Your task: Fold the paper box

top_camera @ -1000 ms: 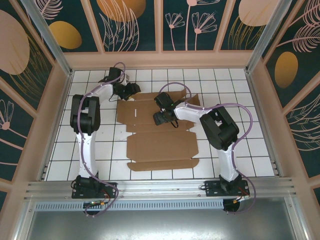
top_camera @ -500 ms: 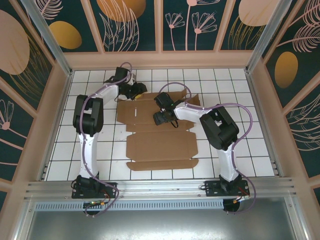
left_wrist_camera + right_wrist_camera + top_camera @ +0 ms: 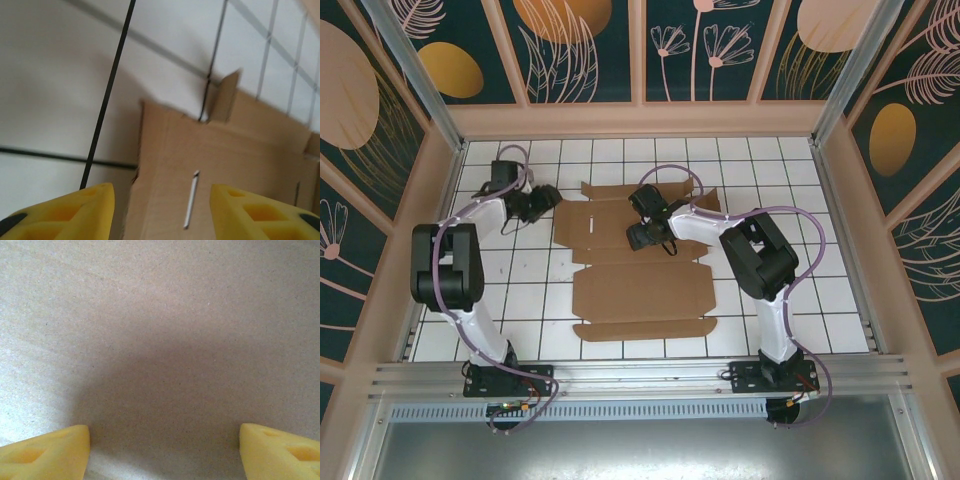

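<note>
Paper box (image 3: 640, 295) lies as a flat die-cut sheet near the middle of the white tiled desk (image 3: 520, 290). It is plain matte brown cardboard, with creases running left to right, notched edges and narrow flaps at the near and far sides. Part of its far half is hidden under my right arm (image 3: 760, 250). My right tool (image 3: 638, 240) covers the spot beneath it, so from above I cannot tell whether it presses on the cardboard or hangs just over it. From the right wrist the paper box (image 3: 160, 315) is a grainy brown surface with a soft shadow and no edge or crease to make out. The yellow fingers (image 3: 45, 450) stand far apart at the bottom corners, cut off by the frame, with nothing between them — released. My left tool (image 3: 548, 198) sits just beside the sheet's far-left corner, over bare tile. Its wrist view is blurred: there the paper box (image 3: 225, 150) shows its left edge, a thin pale slot (image 3: 191, 197) and a small flap (image 3: 224, 97) tilted up at the far edge, with dark grout lines crossing the desk (image 3: 60, 75) beyond. Those fingers (image 3: 90, 205) are parted too — gripping nothing. Open tiles run along both sides of the sheet and up to the metal rail (image 3: 640, 375) at the near side. Wooden walls (image 3: 640, 120) close in the left, right and far sides.
</note>
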Available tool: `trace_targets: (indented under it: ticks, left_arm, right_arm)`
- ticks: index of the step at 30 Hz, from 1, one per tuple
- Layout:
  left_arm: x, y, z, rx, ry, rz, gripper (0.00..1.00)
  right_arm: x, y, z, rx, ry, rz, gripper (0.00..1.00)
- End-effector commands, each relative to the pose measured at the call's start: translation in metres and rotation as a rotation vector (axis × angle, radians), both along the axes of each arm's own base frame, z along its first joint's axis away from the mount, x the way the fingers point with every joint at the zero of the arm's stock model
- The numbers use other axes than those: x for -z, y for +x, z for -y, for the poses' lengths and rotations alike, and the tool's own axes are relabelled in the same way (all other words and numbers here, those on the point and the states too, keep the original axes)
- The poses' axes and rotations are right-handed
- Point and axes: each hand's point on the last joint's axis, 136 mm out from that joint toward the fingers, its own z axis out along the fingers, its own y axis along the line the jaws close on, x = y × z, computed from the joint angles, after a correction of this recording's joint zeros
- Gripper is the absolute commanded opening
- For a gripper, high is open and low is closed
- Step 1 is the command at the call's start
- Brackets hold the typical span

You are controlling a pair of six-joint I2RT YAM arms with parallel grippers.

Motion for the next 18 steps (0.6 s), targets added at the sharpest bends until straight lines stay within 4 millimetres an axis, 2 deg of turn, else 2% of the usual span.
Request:
trace_targets:
  ticks: [1,12,15,18]
  left_arm:
    - [0.010,-0.004,0.016,0.090,-0.046,0.020,0.52]
    - [0.045,-0.020,0.051,0.205,-0.152,-0.066,0.45]
    - [0.053,-0.023,0.061,0.233,-0.161,-0.085,0.40]
    - [0.052,-0.025,0.067,0.242,-0.185,-0.080,0.33]
  right_arm:
    - [0.063,-0.039,0.027,-0.028,-0.115,-0.177,0.77]
    - [0.065,-0.039,0.026,-0.026,-0.111,-0.181,0.76]
    - [0.064,-0.038,0.026,-0.026,-0.110,-0.176,0.76]
    - [0.064,-0.038,0.027,-0.024,-0.113,-0.176,0.75]
